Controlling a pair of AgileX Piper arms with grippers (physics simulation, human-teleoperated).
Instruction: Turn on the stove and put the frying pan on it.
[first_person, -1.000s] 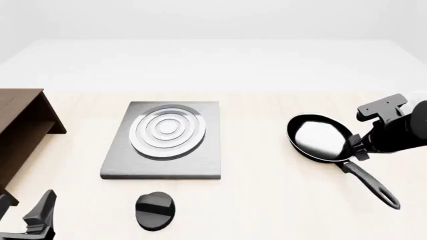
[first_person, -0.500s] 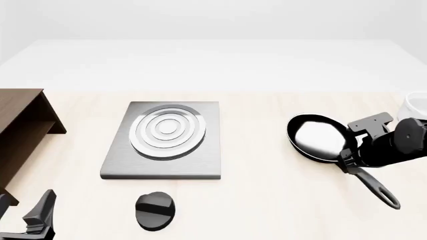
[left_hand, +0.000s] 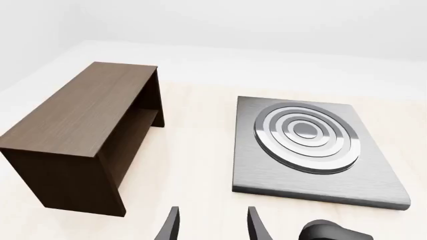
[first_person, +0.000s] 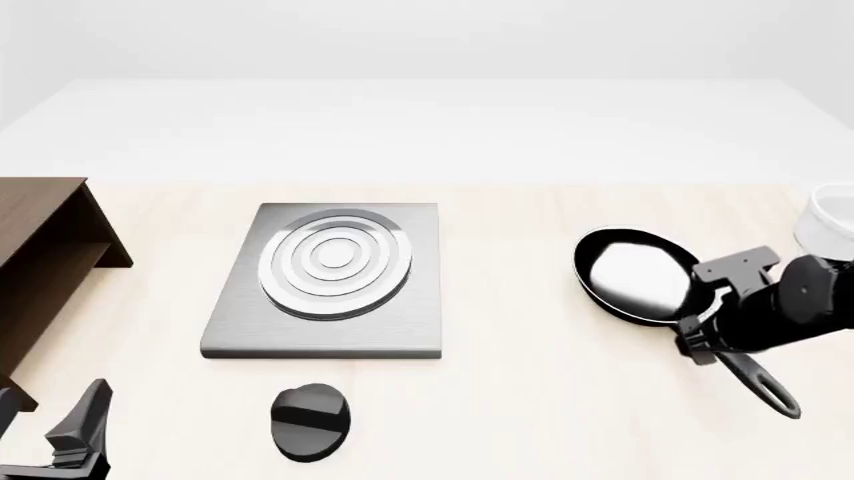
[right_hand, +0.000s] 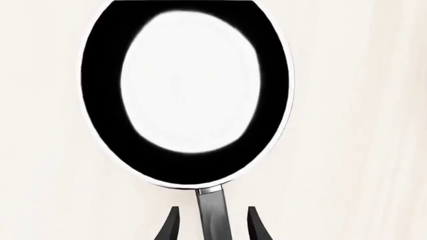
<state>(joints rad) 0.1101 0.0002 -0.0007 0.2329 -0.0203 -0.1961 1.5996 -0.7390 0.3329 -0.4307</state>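
The stove is a grey slab (first_person: 324, 325) with silver rings (first_person: 334, 262); it also shows in the left wrist view (left_hand: 313, 175). Its black knob (first_person: 310, 421) lies apart, in front of the slab, and shows in the left wrist view (left_hand: 331, 231). The frying pan (first_person: 638, 275) lies on the table to the right, with its handle (first_person: 755, 375) pointing to the near right. My right gripper (first_person: 703, 336) is open, and in the right wrist view (right_hand: 212, 227) its fingers sit on either side of the handle (right_hand: 212, 210) just behind the pan (right_hand: 190, 90). My left gripper (first_person: 51, 425) is open and empty at the near left (left_hand: 212, 227).
A brown wooden cabinet (first_person: 40, 260) stands at the left edge, left of the stove; the left wrist view shows it too (left_hand: 80, 135). A white bowl (first_person: 833, 220) shows at the right edge, behind my right arm.
My right arm has moved nearer and lower, from beside the pan's rim to over the handle, which uncovers the white bowl. The left arm, pan, stove and knob have not moved.
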